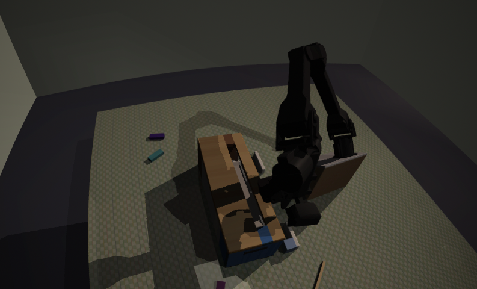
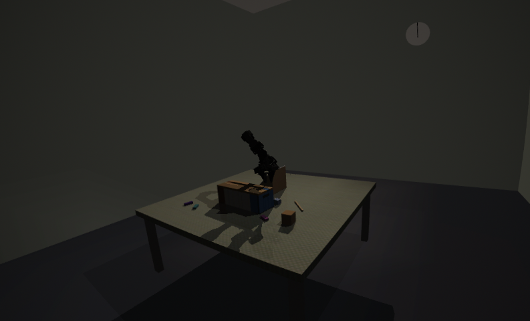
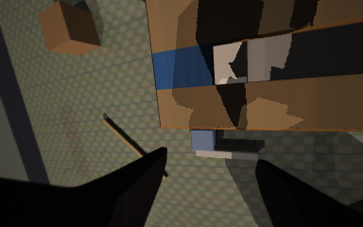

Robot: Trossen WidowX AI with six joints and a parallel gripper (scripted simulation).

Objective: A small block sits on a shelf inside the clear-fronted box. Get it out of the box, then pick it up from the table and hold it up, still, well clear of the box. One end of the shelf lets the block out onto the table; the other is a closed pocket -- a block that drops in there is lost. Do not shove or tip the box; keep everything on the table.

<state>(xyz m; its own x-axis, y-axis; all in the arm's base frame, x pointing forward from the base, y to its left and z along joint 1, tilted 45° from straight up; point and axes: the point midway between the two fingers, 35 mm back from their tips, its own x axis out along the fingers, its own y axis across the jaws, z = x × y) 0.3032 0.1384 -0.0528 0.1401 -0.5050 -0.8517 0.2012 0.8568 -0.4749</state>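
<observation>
The wooden box (image 1: 212, 153) (image 2: 237, 198) (image 3: 273, 113) stands upright, with a long slot in its top and a blue band at one end. A small light-blue block (image 1: 289, 244) (image 2: 277, 201) (image 3: 202, 140) lies on the table outside the box, close beside its long side near the blue end. A low whitish strip (image 3: 214, 154) runs right along the block. My gripper (image 1: 286, 205) (image 3: 210, 159) is partly open and empty. It is above the table beside the box, and in the wrist view the block shows beyond the fingertips, between their lines.
A tall brown board (image 1: 339, 175) (image 2: 279, 178) stands by the arm's base. A thin stick (image 1: 319, 274) (image 2: 298, 206) and an orange-brown cube (image 2: 288, 217) (image 3: 81, 28) lie past the blue end. Purple (image 1: 156, 136), teal (image 1: 156, 155) and magenta (image 1: 220, 284) pieces lie around the box.
</observation>
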